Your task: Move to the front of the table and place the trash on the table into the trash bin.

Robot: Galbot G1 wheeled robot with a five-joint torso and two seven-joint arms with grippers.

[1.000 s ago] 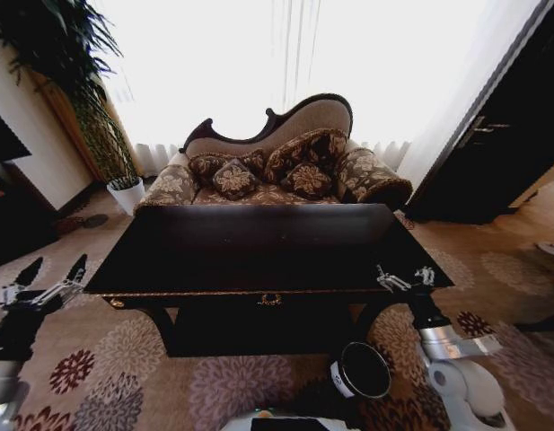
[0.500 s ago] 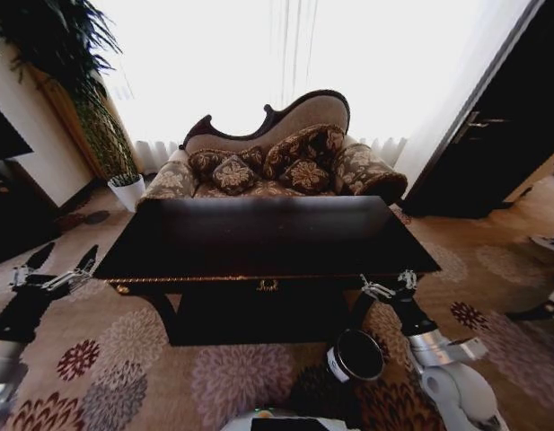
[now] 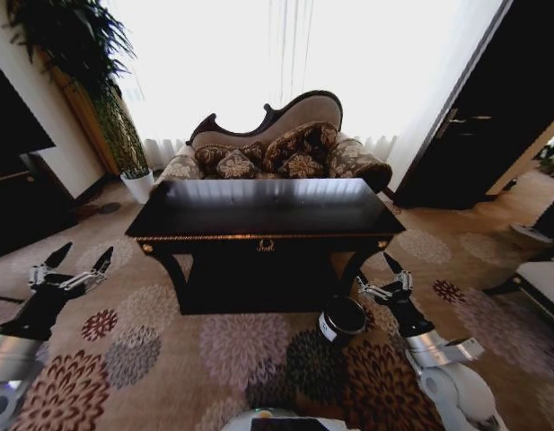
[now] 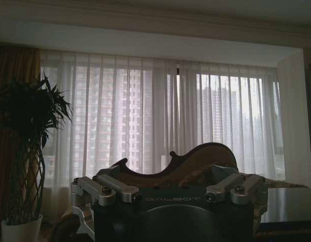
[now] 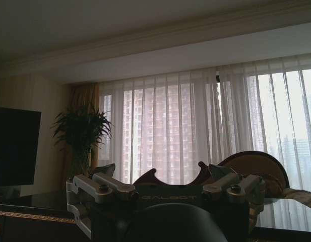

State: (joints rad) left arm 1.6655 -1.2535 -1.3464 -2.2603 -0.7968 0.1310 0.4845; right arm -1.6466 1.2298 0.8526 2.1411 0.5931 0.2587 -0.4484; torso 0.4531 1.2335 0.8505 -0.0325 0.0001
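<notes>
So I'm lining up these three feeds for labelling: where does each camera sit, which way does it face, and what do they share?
Head view: on the robot's head, looking forward and down at the table and the trash bin; left tool and right tool show, both open.
Left wrist view: on the left wrist, facing the curtained window; its tool base shows.
Right wrist view: on the right wrist, facing the same way; its tool base shows.
Shared: all three see the sofa and the potted plant.
</notes>
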